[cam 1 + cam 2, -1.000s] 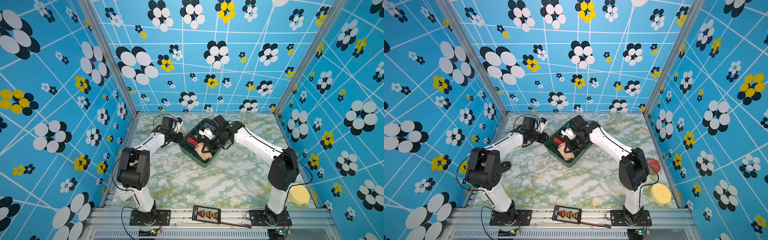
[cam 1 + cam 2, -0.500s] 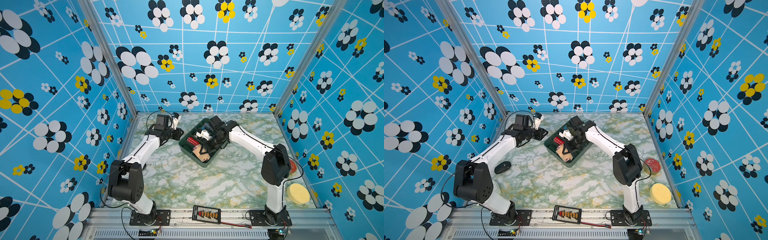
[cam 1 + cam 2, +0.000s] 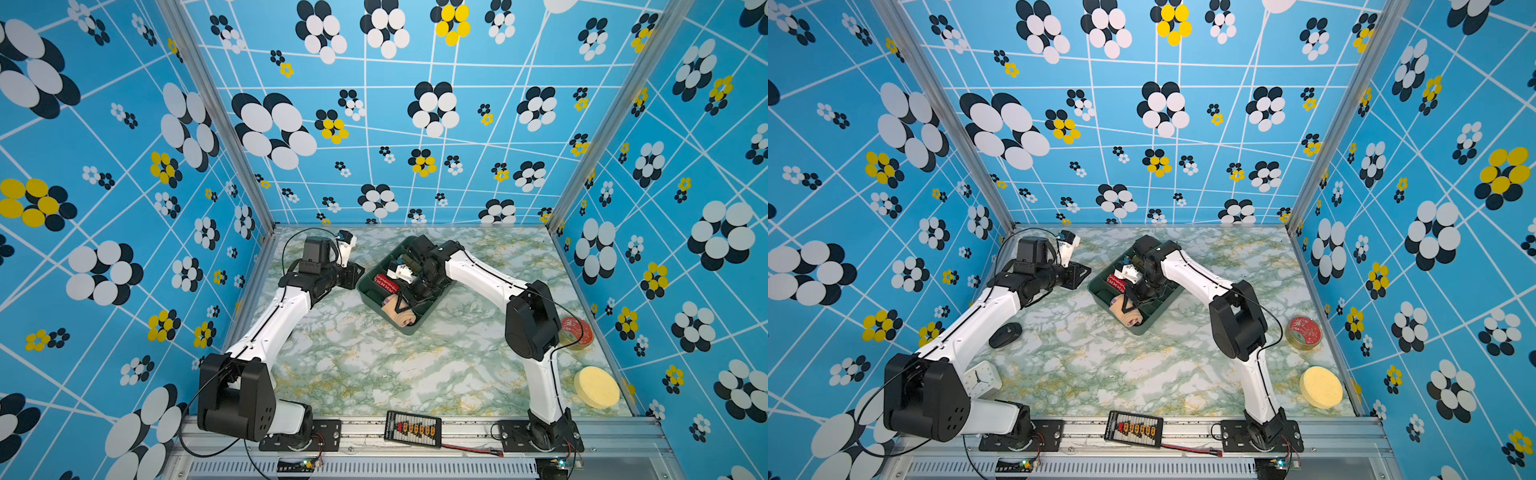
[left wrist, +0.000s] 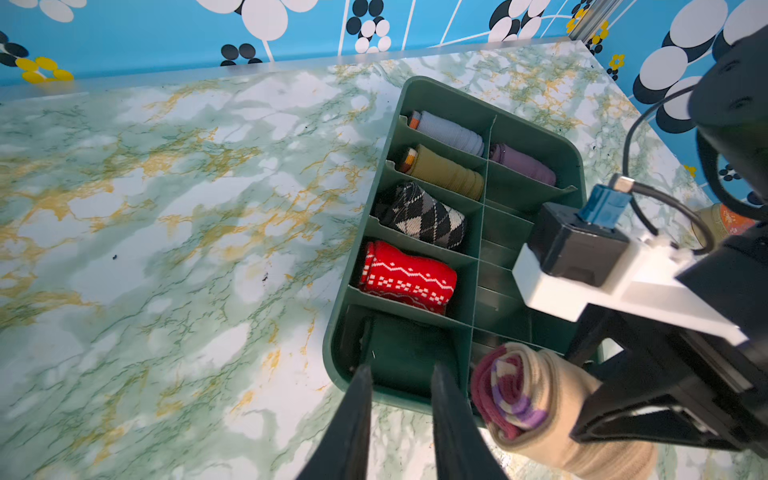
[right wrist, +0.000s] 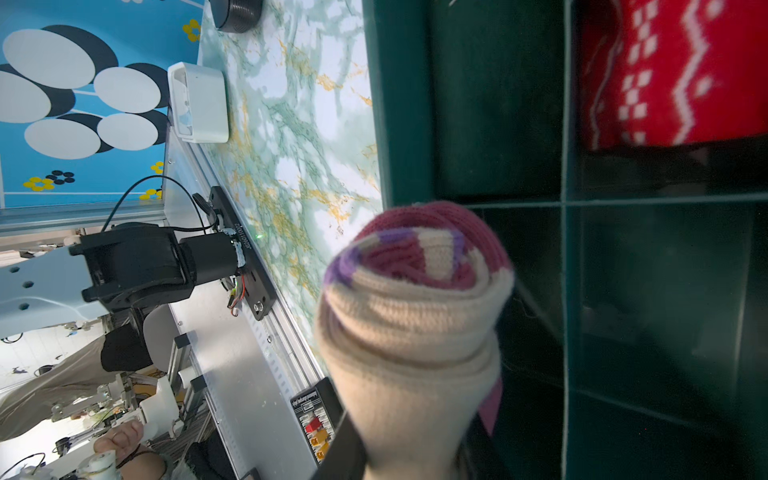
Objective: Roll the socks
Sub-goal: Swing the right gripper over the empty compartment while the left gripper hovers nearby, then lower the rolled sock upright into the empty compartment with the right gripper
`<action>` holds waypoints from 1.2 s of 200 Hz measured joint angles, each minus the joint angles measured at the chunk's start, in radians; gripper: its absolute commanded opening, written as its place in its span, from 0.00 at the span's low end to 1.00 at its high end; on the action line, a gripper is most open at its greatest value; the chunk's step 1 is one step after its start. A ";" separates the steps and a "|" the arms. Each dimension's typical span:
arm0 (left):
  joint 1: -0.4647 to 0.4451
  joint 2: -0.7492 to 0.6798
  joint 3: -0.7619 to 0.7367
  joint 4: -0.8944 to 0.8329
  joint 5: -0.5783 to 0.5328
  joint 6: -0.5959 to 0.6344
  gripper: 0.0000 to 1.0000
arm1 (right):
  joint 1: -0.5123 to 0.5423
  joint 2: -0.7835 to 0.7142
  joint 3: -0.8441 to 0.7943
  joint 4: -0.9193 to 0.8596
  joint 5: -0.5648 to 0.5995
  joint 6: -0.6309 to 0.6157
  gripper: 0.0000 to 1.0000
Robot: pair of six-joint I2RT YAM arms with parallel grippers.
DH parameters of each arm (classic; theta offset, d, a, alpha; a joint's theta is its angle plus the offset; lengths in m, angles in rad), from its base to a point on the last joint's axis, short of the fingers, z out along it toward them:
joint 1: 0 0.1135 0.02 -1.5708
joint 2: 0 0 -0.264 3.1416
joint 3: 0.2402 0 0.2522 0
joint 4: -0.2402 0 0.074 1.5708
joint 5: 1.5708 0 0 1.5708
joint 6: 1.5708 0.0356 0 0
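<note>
So, the socks point(image 3: 400, 312) are already wound up into one fat cream bundle, with the dark red and purple bits spiralled at the open end. The bundle is pinched by the right gripper point(image 5: 411, 455): its fingers point(image 5: 347, 444) are pressed against both sides of the roll, so the jaws are closed on it and kept apart only by its thickness. It's held at the green divided tray point(image 4: 334, 349). In both top views it's seen at the tray corner nearest the arm bases, in the column on the right arm's side, with the spiral end close to the rim. It's not resting on the tray floor but held above it, tbh.

The left gripper point(image 4: 400, 369) is parked just beside the tray's left corner and is pointed at the end compartment in the left wrist view. A narrow gap is left between its fingers point(image 4: 357, 399) and nothing is gripped there.

A red white-patterned roll point(image 4: 407, 278) is tucked in the next slot along, followed by a black-and-white diamond roll point(image 4: 424, 216), an olive roll point(image 4: 444, 172) and a grey roll point(image 4: 449, 133). A purple roll point(image 4: 523, 164) is stowed in the other column.

Over by the right wall a yellow sponge point(image 3: 596, 386) and a red tin point(image 3: 1304, 332) are sat on the marble table point(image 3: 374, 365). A white clock point(image 3: 982, 378) and a black puck point(image 3: 1005, 335) can be spotted on the left side.
</note>
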 measured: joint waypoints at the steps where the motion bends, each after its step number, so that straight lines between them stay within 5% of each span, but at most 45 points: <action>1: 0.000 0.000 0.000 0.000 0.000 0.000 0.27 | 0.000 0.001 0.001 -0.001 0.000 0.000 0.00; 77: 0.000 0.000 -0.009 -0.026 0.000 0.000 0.27 | -0.010 0.070 0.084 -0.070 0.021 -0.008 0.00; 240: 0.000 -0.051 -0.035 -0.053 -0.012 0.001 0.27 | 0.053 0.075 0.051 -0.027 0.279 0.021 0.00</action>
